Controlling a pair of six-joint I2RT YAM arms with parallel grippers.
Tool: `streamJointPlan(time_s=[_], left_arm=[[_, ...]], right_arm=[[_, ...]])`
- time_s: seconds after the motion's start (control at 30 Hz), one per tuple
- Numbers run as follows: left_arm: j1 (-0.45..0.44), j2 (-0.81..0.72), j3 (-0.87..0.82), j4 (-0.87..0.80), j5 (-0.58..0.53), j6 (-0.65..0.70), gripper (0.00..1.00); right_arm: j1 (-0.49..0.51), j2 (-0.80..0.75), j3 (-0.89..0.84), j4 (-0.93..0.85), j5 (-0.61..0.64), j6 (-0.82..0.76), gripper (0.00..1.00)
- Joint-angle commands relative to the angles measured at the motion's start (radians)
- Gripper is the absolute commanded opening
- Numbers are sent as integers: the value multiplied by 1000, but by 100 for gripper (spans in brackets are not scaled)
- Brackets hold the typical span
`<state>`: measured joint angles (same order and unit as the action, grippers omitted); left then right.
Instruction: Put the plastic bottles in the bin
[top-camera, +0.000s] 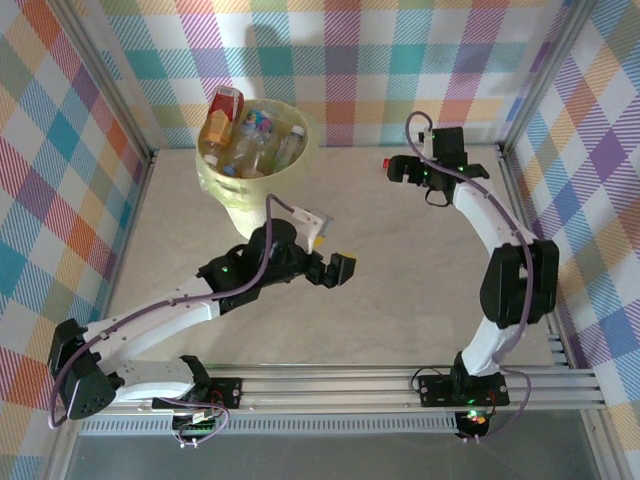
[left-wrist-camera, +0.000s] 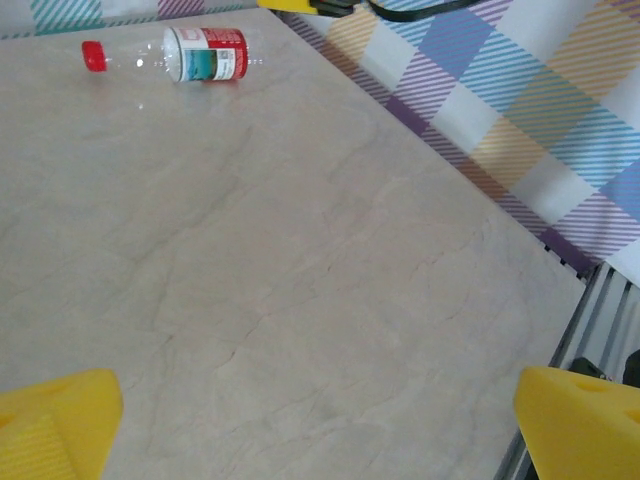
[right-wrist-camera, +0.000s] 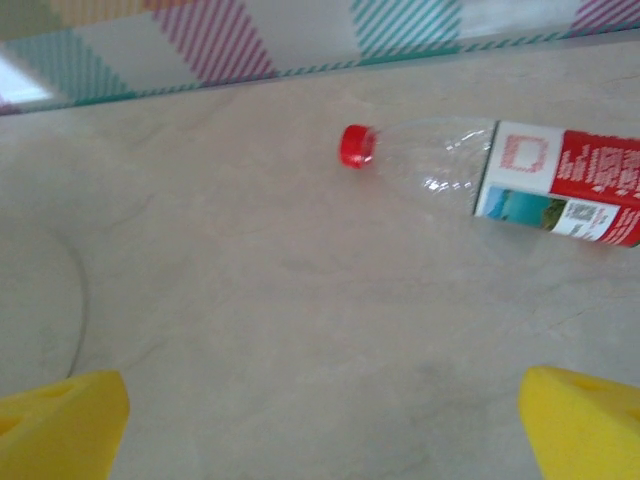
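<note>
From above, one bin (top-camera: 232, 190) stands at the far left of the counter (top-camera: 400, 300), a translucent liner (top-camera: 311, 140) folded over its rim. It is crowded with plastic bottles (top-camera: 245, 150). One orange-brown bottle (top-camera: 222, 112) with a red label juts up at its far left side, and about four clear ones lie beside it, though the heap is too tangled for an exact count. One lone bottle is left on the counter at the far right. Its red cap (top-camera: 388, 162) shows just left of the right claw (top-camera: 404, 172), which hangs over the rest of it. The left claw (top-camera: 333, 269) sits above the middle of the counter, just near of the bin and well apart from the lone bottle. In the left wrist view, two yellow fingertips (left-wrist-camera: 55, 425) stand wide apart at the bottom corners with bare counter (left-wrist-camera: 300, 280) between them, so this claw grips nothing. The lone bottle (left-wrist-camera: 205, 53) lies on its side far off, cap to the left, close to the checked wall (left-wrist-camera: 520, 110). In the right wrist view, two yellow fingertips (right-wrist-camera: 60, 425) are likewise spread with nothing between them. The lone bottle (right-wrist-camera: 520, 175), clear with a red, white and teal label, lies on its side on the counter (right-wrist-camera: 250, 300) ahead, its red cap (right-wrist-camera: 357, 145) pointing left and its base past the right edge.
</note>
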<state>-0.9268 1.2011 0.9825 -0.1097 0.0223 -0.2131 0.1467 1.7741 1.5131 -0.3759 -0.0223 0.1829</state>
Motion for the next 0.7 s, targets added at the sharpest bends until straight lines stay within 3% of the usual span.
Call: streamJointPlan(time_s=[0.0,0.23,0.67], left_arm=[[-34,42,-36,197,-88,-38,100],[-58,135,-57,287,-55,-50,100],[-73,205,-60,274,-36,-92,100]], right_arm=[[-36,76,93,45,17,26,100],[-97,291,314,-10,-13,26,100],[-143,657,810,-243,-31,30,100]])
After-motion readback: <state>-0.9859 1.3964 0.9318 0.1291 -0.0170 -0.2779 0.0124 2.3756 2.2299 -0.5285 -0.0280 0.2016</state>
